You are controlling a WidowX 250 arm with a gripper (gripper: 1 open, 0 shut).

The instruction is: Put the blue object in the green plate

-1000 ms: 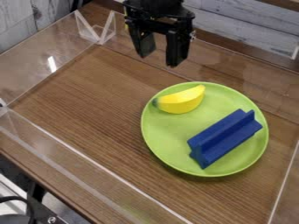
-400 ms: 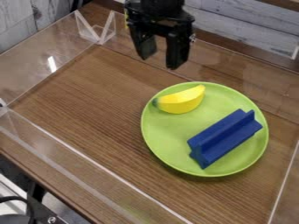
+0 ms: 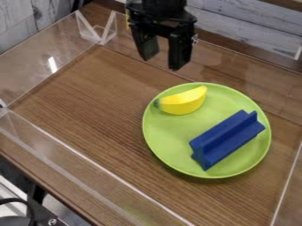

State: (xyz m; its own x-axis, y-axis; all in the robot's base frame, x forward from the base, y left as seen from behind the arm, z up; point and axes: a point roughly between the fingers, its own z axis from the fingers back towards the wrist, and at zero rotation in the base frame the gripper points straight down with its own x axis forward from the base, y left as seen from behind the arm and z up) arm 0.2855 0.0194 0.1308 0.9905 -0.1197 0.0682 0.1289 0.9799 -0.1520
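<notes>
The deep blue stepped block [image 3: 227,139] lies flat inside the lime-green plate [image 3: 165,132], on the plate's right half, long side running diagonally. My black gripper [image 3: 161,53] hangs above the wooden tabletop behind and to the left of the plate. It points straight down, its fingers stand apart, and nothing is between them. It touches neither the block nor the plate.
A yellow wedge-shaped piece [image 3: 183,100] rests on the back left part of the plate. Clear acrylic walls [image 3: 53,62] ring the wooden tabletop [image 3: 83,106]. A clear triangular stand [image 3: 97,26] sits at the back left corner.
</notes>
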